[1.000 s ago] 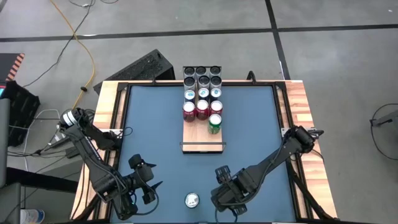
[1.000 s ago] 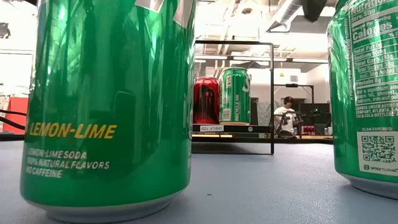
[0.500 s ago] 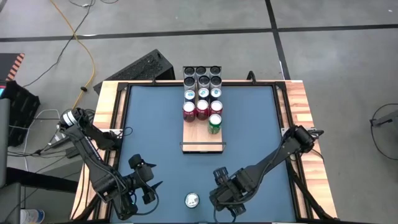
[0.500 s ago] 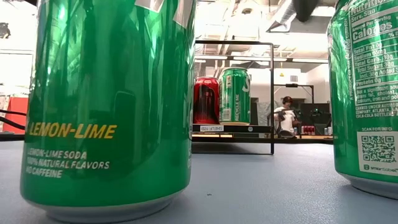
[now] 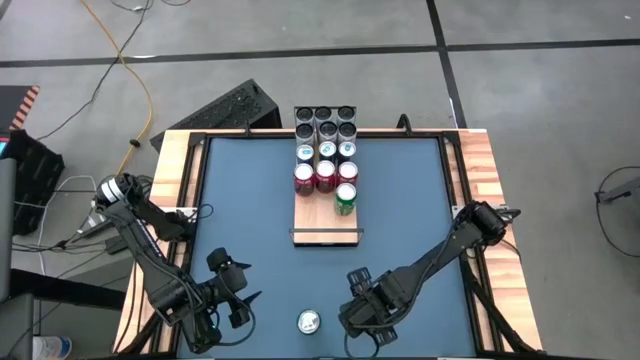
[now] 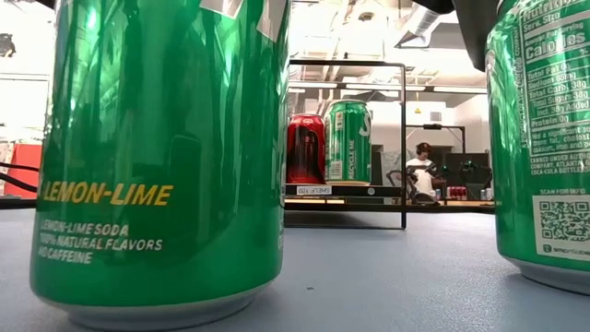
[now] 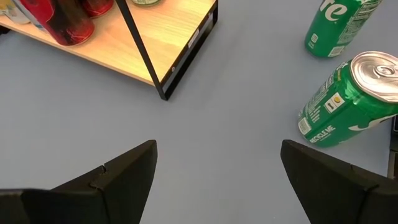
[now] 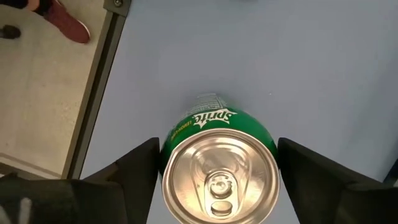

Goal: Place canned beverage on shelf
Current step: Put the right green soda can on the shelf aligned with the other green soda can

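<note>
A green soda can (image 8: 219, 168) stands upright on the blue table near its front edge, under my right gripper (image 8: 217, 152). That gripper points down, open, one finger at each side of the can's top. A second green can (image 5: 309, 322) stands just left of it, free. My left gripper (image 7: 217, 180) hangs open over the table's front left, holding nothing. The shelf (image 5: 325, 225), a pale wood plank with black wire rails, lies at the middle far side with several cans on its far part, a green can (image 5: 346, 198) nearest. My right gripper comes at the can from above, pointing down, with its fingers (image 8: 140, 168) close against the can's upper wall (image 8: 171, 146) on two opposite sides. Whether they touch it I cannot tell. The can stands upright on its base on the table.
The shelf's near part (image 7: 180, 31) is bare wood behind its black rail (image 7: 143, 56). Pale wooden strips (image 5: 170, 200) edge the table. Open blue table lies between the two front cans and the shelf. A person sits in the room far behind (image 6: 424, 171).
My right gripper has come down a little over the can: in the low view its dark finger now reaches lower beside the can's top. Both cans and my left gripper have stayed where they were.
</note>
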`<state>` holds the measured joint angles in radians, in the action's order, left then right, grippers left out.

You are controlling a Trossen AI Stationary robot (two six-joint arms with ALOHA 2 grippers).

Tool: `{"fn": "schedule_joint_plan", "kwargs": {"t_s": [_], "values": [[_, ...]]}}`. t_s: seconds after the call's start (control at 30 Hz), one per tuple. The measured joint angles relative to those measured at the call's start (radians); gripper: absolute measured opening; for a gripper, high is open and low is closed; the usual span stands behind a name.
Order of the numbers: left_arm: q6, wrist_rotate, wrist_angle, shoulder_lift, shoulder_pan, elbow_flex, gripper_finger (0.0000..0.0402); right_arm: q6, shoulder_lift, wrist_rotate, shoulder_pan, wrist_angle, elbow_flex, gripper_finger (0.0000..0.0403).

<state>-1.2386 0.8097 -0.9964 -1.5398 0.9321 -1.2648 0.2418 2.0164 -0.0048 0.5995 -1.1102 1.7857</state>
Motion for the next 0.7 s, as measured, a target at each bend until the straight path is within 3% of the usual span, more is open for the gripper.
{"fn": "schedule_joint_plan", "kwargs": {"t_s": [0.3, 0.7], "values": [[-0.006, -0.001, 0.0, 0.0, 0.0, 0.0, 0.033, 0.018, -0.005, -0.011, -0.008, -0.003, -0.015, 0.0224], [-0.026, -0.002, 0.0, 0.0, 0.0, 0.0, 0.033, 0.099, -0.004, -0.024, -0.148, -0.152, 0.174, 0.0224]]}}
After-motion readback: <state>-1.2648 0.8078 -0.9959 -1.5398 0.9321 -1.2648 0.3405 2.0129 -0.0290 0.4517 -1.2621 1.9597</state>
